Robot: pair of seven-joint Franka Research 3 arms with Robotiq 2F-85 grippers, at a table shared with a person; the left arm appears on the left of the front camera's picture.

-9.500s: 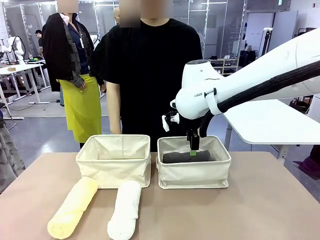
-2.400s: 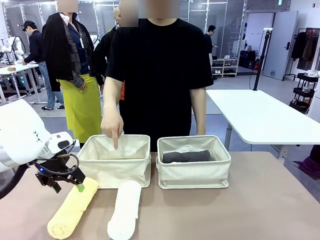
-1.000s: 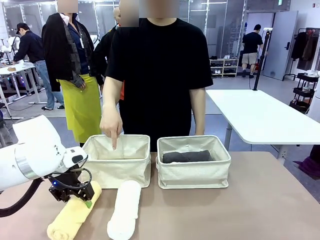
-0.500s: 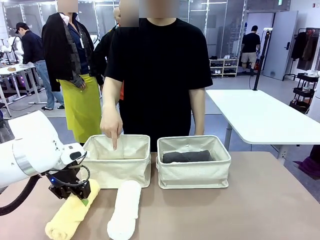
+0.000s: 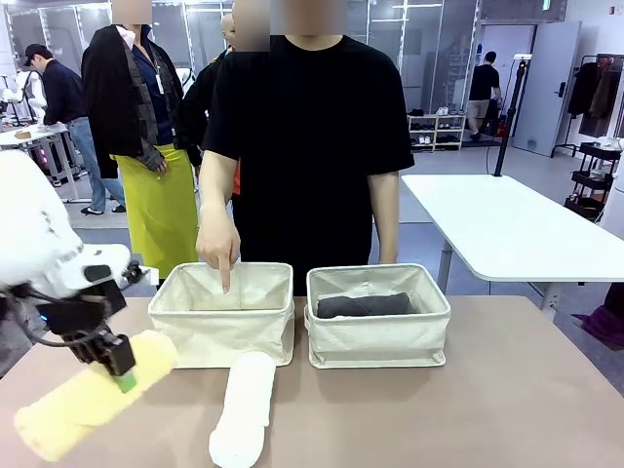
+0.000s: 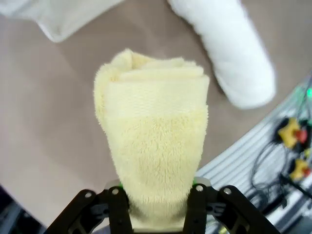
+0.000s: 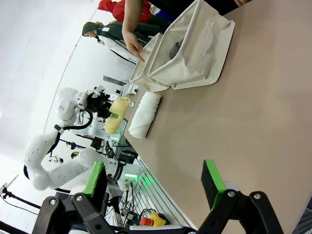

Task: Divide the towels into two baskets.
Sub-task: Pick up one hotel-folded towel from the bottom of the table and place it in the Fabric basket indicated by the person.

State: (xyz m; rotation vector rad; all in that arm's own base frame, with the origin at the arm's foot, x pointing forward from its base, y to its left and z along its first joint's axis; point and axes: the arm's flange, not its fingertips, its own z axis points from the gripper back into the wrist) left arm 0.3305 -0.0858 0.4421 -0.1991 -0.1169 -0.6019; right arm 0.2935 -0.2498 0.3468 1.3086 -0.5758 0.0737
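Note:
My left gripper [image 5: 119, 373] is shut on the yellow towel [image 5: 86, 397], which hangs tilted above the table's left edge; in the left wrist view the yellow towel [image 6: 155, 141] sticks out between the fingers of the left gripper [image 6: 157, 196]. The white towel [image 5: 244, 408] lies on the table in front of the left basket [image 5: 222, 327]. A person's hand [image 5: 219, 242] points a finger down into that basket. The dark grey towel [image 5: 363, 305] lies in the right basket [image 5: 378, 336]. The pinkish-beige towel is out of view. My right gripper [image 7: 154, 181] stands open over bare table.
The person stands close behind the baskets at the far edge. Bare table [image 5: 487, 409] stretches to the right and in front of the right basket. A white side table [image 5: 507, 229] stands beyond at the right. Other people stand farther back on the left.
My left gripper closed on the yellow towel and has lifted it off the table, carrying it up and to the left. The person's hand has moved to point into the left basket.

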